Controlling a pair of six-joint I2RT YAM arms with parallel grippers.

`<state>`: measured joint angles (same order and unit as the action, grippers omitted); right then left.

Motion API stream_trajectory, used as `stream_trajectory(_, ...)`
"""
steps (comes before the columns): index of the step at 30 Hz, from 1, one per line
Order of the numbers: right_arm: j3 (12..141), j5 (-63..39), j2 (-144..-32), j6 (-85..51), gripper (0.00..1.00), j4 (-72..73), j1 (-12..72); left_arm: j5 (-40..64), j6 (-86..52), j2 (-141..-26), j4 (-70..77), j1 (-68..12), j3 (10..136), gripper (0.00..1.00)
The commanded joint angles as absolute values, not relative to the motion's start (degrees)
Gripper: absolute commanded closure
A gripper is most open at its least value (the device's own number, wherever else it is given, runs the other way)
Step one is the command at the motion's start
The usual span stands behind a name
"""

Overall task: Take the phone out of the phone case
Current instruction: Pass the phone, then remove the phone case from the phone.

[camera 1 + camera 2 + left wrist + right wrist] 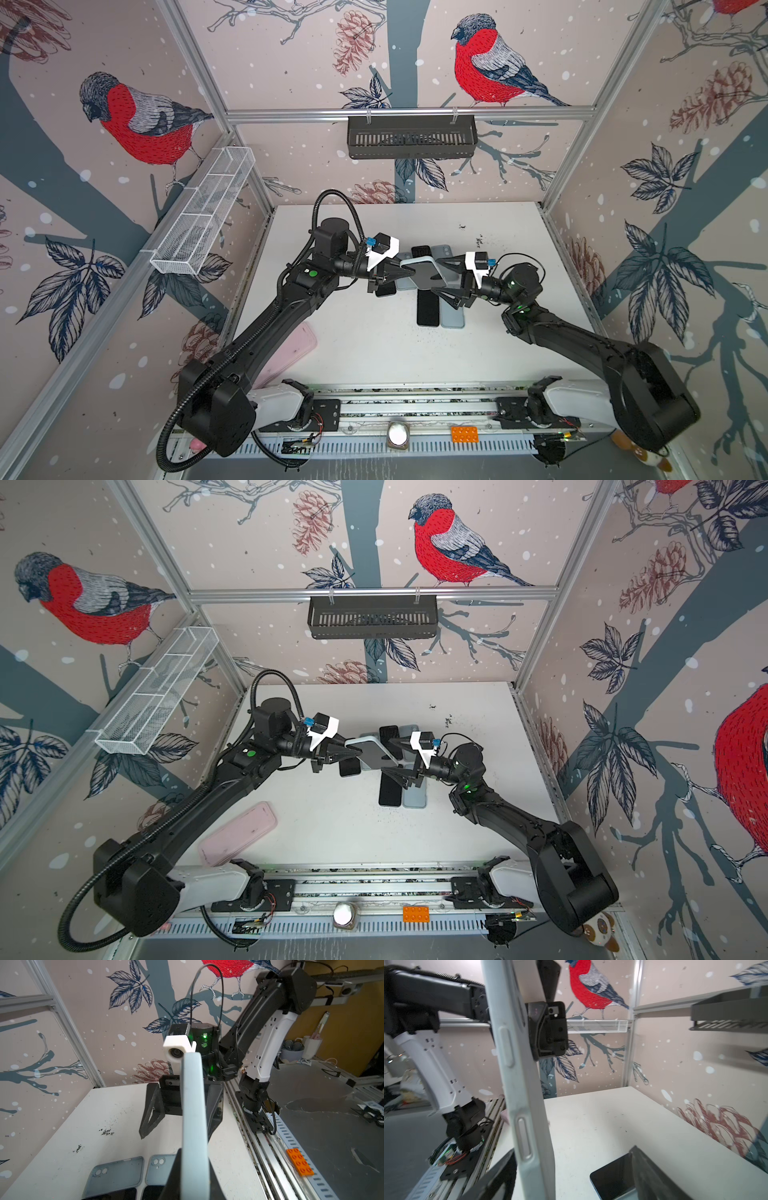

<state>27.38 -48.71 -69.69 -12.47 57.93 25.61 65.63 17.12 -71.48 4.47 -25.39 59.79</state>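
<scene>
The phone case [419,262] — pale blue, with the dark-faced phone [431,275] apparently not yet out of it — was held in the air above the middle of the white table [374,353], seen from above. Nearest the viewer, an orange toy brick [464,434] sat by the metal rail [415,409] that carried both black arms. A pink case [291,353] lay flat at the table's front left, partly hidden by the left arm and well apart from the work. Farther in, the left gripper [409,272] was clamped tight on one end of the phone case, probably to keep it clear of the clutter below and offer its free end across. The right gripper [445,279] met it from the opposite side with its jaws spread wide, one to each side of the case's other end and not clearly touching it. It seemed placed to close on the phone or peel back the rim. Beneath and just behind lay a row of other dark phones and blue-grey cases [452,318]. Farthest back, a black basket [411,137] hung on the rear wall and a white wire basket [203,216] on the left wall.
</scene>
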Motion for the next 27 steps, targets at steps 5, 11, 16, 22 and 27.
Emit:
stream_trajectory(5,23.67,-20.23,-61.77,-34.27,0.00,60.22,23.86,46.49,-25.14,-73.93,37.68,-24.52,60.47,1.00)
stream_trajectory(11,25.17,-19.96,-61.40,-45.91,0.00,60.20,23.64,40.25,-58.73,-80.87,51.84,-24.26,61.32,1.00)
stream_trajectory(16,25.86,-22.40,-63.42,-50.57,0.02,65.01,23.65,37.39,-77.56,-85.04,62.84,-25.63,58.82,1.00)
stream_trajectory(22,26.27,-25.52,-69.45,-58.70,0.09,74.34,21.70,32.84,-83.24,-84.82,62.96,-27.75,56.00,1.00)
stream_trajectory(27,27.16,-29.22,-76.06,-66.83,0.20,87.04,21.41,29.78,-85.92,-83.52,59.90,-28.61,53.40,1.00)
